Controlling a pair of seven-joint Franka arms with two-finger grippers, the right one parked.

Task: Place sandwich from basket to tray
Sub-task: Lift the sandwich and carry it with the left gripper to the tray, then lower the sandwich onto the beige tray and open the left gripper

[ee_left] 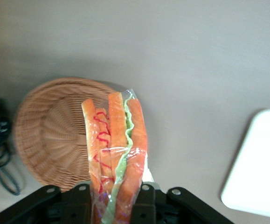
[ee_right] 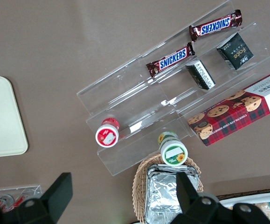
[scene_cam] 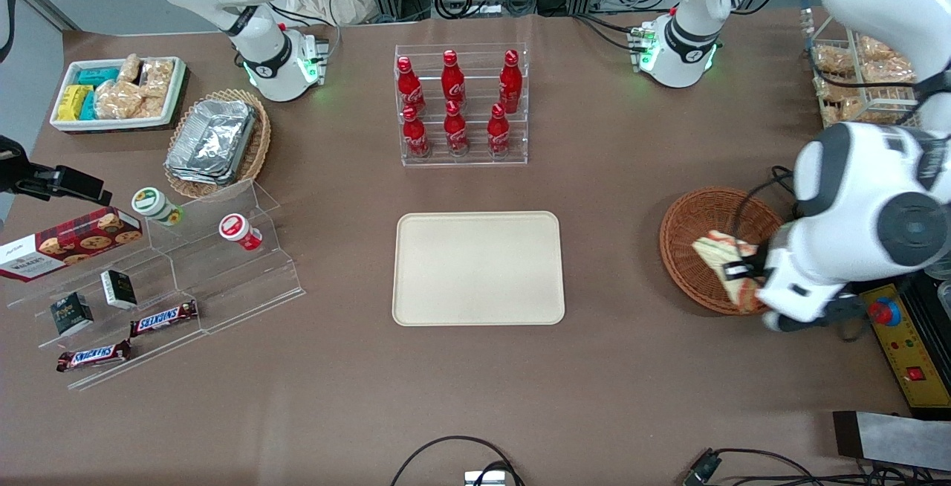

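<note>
My left gripper (scene_cam: 745,272) is shut on the sandwich (scene_cam: 726,263), a plastic-wrapped wedge with orange and green layers, and holds it well above the round reddish-brown basket (scene_cam: 691,229). In the left wrist view the sandwich (ee_left: 118,154) stands between the black fingers (ee_left: 144,203), over the basket's edge (ee_left: 46,135). The cream tray (scene_cam: 478,267) lies empty at the table's middle, toward the parked arm from the basket; its corner shows in the left wrist view (ee_left: 258,163).
A clear rack of red cola bottles (scene_cam: 461,103) stands farther from the camera than the tray. A yellow control box (scene_cam: 903,345) sits beside the basket. Acrylic snack shelves (scene_cam: 156,285), a tan basket of foil containers (scene_cam: 215,140) and a white snack bin (scene_cam: 119,92) lie toward the parked arm's end.
</note>
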